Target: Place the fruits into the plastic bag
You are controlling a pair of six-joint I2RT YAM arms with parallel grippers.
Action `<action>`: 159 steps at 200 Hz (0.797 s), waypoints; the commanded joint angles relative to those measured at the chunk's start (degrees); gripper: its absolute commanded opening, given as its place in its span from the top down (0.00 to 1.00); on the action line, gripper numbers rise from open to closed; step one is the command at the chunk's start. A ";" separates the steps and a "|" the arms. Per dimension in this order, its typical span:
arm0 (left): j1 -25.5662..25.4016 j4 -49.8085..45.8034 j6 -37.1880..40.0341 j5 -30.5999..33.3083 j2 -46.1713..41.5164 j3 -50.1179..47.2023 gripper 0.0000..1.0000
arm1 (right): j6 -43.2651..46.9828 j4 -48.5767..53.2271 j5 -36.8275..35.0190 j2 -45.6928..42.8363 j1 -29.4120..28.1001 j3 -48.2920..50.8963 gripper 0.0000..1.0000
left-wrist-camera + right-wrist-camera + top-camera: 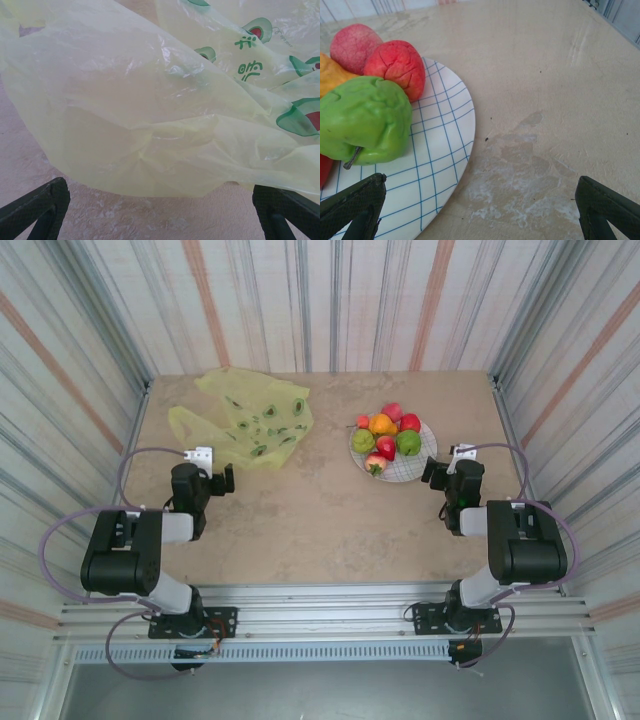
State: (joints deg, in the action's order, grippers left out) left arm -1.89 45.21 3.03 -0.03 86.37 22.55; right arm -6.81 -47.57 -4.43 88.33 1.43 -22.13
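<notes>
The fruits (pixel 388 432) lie heaped on a white grid-patterned plate (pixel 405 473) at the right of the table: several red, two green, one orange. The yellow plastic bag (pixel 252 420) with green motifs lies flat and crumpled at the back left. My left gripper (pixel 222 480) stands open just in front of the bag's near edge. In the left wrist view the bag (pixel 150 110) spreads close ahead of the open gripper (pixel 160 215). My right gripper (pixel 433 472) is open beside the plate's right rim. Its wrist view shows a green fruit (pixel 365 120), a red fruit (pixel 395 65) and the plate (pixel 435 165) left of the gripper (pixel 480 215).
Striped walls with metal posts close in the table (pixel 320 530) on three sides. Bare tabletop lies between bag and plate and in front of both. The arm bases sit on the rail at the near edge.
</notes>
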 commanded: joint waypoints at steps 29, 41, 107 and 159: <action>0.35 0.14 0.67 -0.27 0.12 0.92 0.01 | 0.95 -0.56 0.58 0.14 0.23 -0.35 0.01; 1.03 -0.15 0.46 -1.53 0.26 1.09 0.01 | 0.79 -0.14 1.53 0.25 0.69 -0.54 0.01; 3.82 -8.18 -4.62 2.02 -8.10 1.67 0.01 | -0.91 16.09 -8.69 -11.17 -1.08 -5.41 0.01; 7.56 -35.94 -28.09 13.85 -24.66 7.70 0.01 | -17.10 36.74 -16.83 -28.57 1.10 -14.67 0.01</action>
State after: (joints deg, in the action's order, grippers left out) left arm 4.69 24.84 -11.46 9.19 66.06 26.63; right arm -13.96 -26.24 -14.76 64.62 1.83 -30.02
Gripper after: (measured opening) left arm 0.987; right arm 0.991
